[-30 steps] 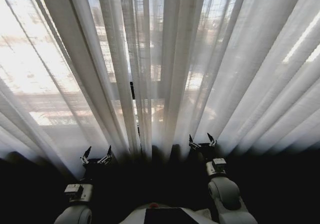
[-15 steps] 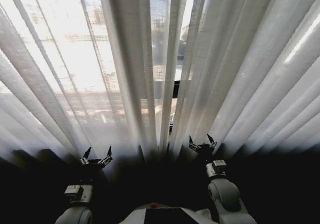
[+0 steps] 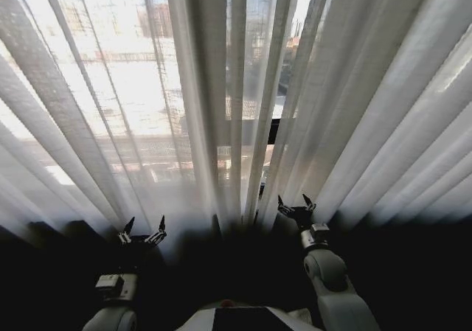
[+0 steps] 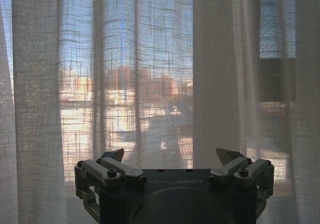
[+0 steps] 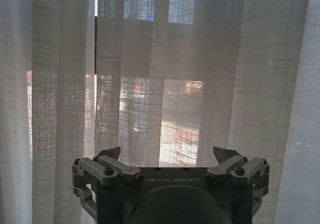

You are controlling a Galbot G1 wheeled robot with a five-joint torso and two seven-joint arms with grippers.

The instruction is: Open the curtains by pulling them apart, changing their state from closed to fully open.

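1. Head view is showing you the curtains [image 3: 221,95] hanging closed across the window, their pleats running vertically and filling the scene ahead of both arms.
2. You are holding the left hand [image 3: 143,232] raised in front of the left panel, fingers spread and gripping nothing; in the left wrist view the left hand [image 4: 172,160] is facing the fabric with both fingertips clear of it.
3. You are holding the right hand [image 3: 295,206] raised nearer the middle, also spread and empty; in the right wrist view the right hand [image 5: 170,158] is looking straight at the pleats with no fold between its fingers.
4. A narrow dark gap [image 3: 273,130], where a dark window bar is showing, is sitting just above and slightly left of the right hand. I judge this to be where the two panels meet.
5. Deciding relation: that seam is running vertically, lying close to the right hand and well apart from the left hand. The right arm is the nearer one to the inner edges.
6. Judgement: the task is standing at its start, with no panel yet drawn aside.
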